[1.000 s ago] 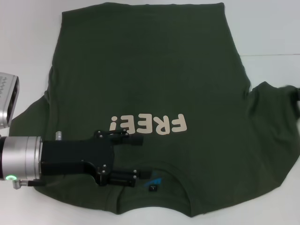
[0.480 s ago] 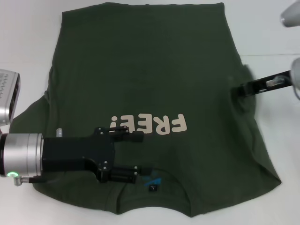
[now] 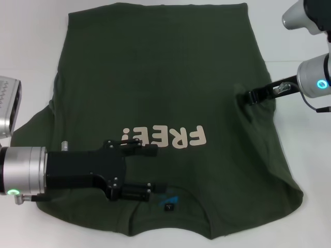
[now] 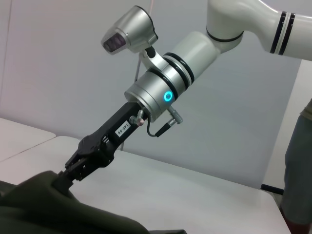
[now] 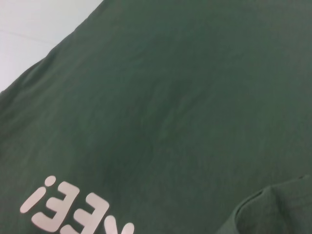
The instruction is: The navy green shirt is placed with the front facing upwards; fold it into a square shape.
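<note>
Shirt (image 3: 165,103): olive cotton, sleeve bunched in right gripper (image 3: 247,98).

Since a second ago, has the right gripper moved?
Yes. The right gripper, shut on the navy green shirt sleeve, has dragged it inward over the shirt body, toward the FREE! lettering.

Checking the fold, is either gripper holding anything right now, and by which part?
The right gripper pinches the shirt by its right sleeve; the left gripper is open near the collar.
</note>
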Robot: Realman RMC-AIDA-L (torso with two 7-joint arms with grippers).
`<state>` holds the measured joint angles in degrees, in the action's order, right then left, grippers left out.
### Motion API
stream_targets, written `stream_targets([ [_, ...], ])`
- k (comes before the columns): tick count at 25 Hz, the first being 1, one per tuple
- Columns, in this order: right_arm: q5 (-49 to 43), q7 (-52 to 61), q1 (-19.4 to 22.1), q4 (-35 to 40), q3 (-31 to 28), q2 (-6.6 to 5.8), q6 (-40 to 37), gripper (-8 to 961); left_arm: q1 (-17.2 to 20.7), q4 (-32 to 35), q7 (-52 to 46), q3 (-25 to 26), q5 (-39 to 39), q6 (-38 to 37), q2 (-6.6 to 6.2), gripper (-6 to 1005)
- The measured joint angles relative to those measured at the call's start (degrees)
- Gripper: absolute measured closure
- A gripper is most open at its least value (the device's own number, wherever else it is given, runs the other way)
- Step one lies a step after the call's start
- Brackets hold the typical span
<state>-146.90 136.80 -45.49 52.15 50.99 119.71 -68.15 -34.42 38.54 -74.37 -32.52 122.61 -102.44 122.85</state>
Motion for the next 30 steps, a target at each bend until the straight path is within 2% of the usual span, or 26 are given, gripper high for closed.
stream_targets([
  [13, 3.1, -1.6, -0.4, -3.4, 1.3, 0.00, 2.2, 912, 0.3, 0.0, 0.2, 0.0, 0.0, 0.1, 0.03, 126],
  [16, 3.7, -2.1, -0.4, -3.5, 1.5, 0.00, 2.5, 883, 0.4, 0.0, 0.2, 0.0, 0.0, 0.2, 0.07, 126],
  [23, 9.4, -7.4, 1.4, -2.5, 1.2, -0.26, 1.4, 609, 0.5, 0.0, 0.1, 0.2, 0.0, 0.3, 0.05, 127],
  [30, 22.5, -25.0, 8.7, 1.6, 0.9, -0.23, -3.6, 295, 0.5, 0.0, -0.1, 1.2, 0.0, 0.5, -0.04, 127],
])
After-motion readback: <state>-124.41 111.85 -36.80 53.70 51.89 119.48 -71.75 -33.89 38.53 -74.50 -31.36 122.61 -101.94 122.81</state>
